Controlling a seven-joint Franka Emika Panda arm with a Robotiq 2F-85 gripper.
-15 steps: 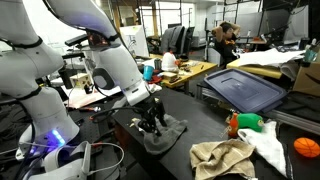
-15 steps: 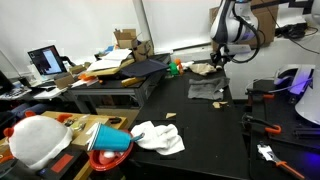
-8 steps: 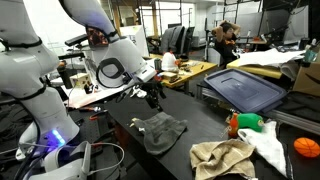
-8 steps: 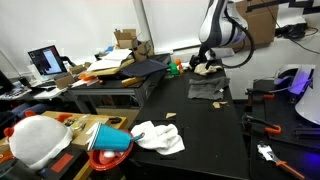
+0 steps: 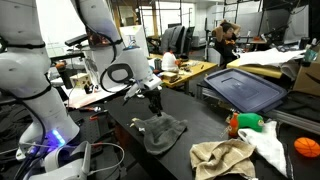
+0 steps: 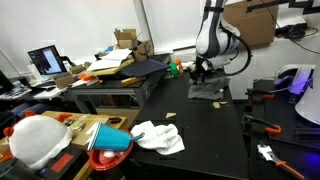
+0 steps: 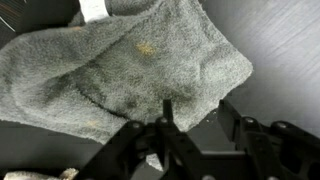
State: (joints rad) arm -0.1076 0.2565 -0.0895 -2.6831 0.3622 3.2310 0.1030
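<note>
A grey towel (image 5: 160,130) lies crumpled and flat on the black table (image 5: 205,120); it also shows in an exterior view (image 6: 207,91). My gripper (image 5: 153,100) hangs just above the towel's far edge, fingers pointing down, also seen in an exterior view (image 6: 198,72). In the wrist view the grey towel (image 7: 120,70) fills the upper left, with a yellowish stain and a white tag. My gripper (image 7: 193,104) is open and empty, one fingertip over the towel's edge and the other over bare table.
A beige towel (image 5: 222,158), a white cloth (image 5: 265,140), an orange ball (image 5: 306,147) and an orange bottle (image 5: 236,124) lie at the table's end. A dark bin lid (image 5: 245,88) stands behind. A white cloth (image 6: 158,137) and hand tools (image 6: 268,125) also lie on the table.
One second ago my gripper was higher above the grey towel. It has come down, and the towel stays on the table.
</note>
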